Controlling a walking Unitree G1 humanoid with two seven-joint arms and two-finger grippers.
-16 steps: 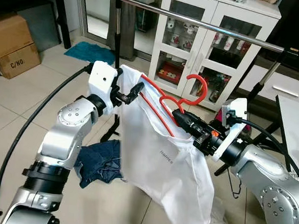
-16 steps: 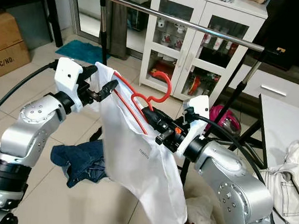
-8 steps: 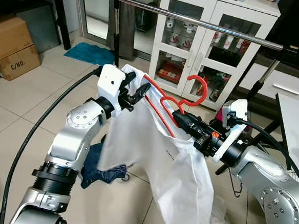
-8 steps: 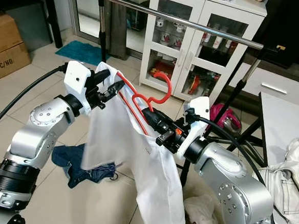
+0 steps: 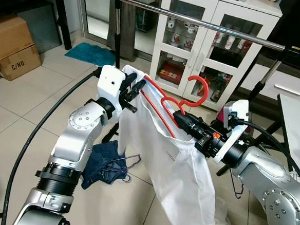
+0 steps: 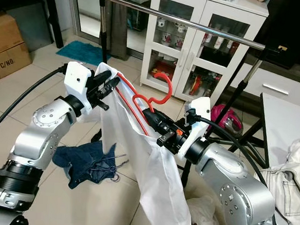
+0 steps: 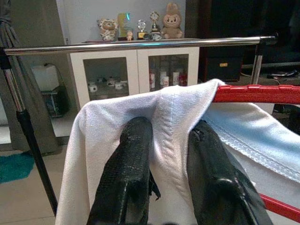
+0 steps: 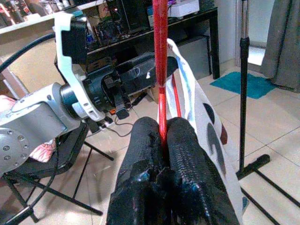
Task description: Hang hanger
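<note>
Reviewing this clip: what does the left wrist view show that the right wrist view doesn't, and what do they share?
Left wrist view alone: the left gripper open around a fold of the white shirt, the steel rail running across, and the white cabinet with figurines on top.

Right wrist view alone: the right gripper shut on the red hanger and the left arm's white wrist housing.

Both: hanger, shirt and teal mat.

A pale tiled floor (image 5: pixel 17 103) carries the scene. On it lies a crumpled dark blue garment (image 5: pixel 102 163) with what looks like a thin wire hanger (image 5: pixel 119 164) resting across it. A teal mat (image 5: pixel 90 52) lies farther back, and a cardboard box (image 5: pixel 13 46) stands at the left. A white plastic bag lies on the tiles near the rack's black legs (image 6: pixel 243 145)
</note>
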